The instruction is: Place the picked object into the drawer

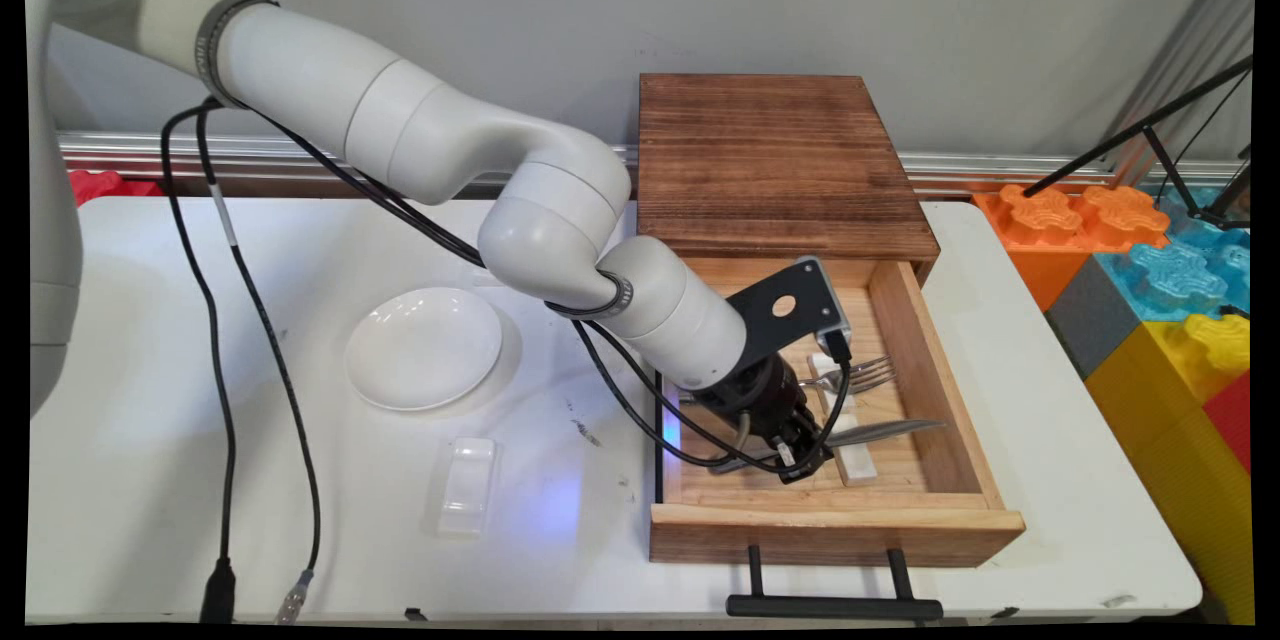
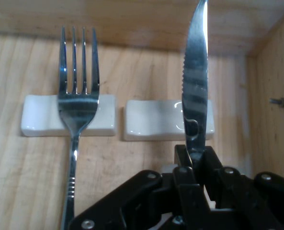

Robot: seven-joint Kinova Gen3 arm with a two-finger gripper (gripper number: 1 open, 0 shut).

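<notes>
Your black two-finger gripper (image 2: pixel 195 167) is clamped on the silver serrated table knife (image 2: pixel 195 91), inside the open wooden drawer (image 1: pixel 960 510). At its 9 o'clock in the hand view, a silver fork (image 2: pixel 77 103) rests on a white ceramic rest (image 2: pixel 36 115); the knife crosses a second white rest (image 2: pixel 153 120).

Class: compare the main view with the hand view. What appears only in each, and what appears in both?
Only the main view shows the white plate, the spare white rest on the table and the drawer's black handle. Only the hand view shows the knife's serrated edge. Both show the knife, fork, two rests in the drawer.
</notes>
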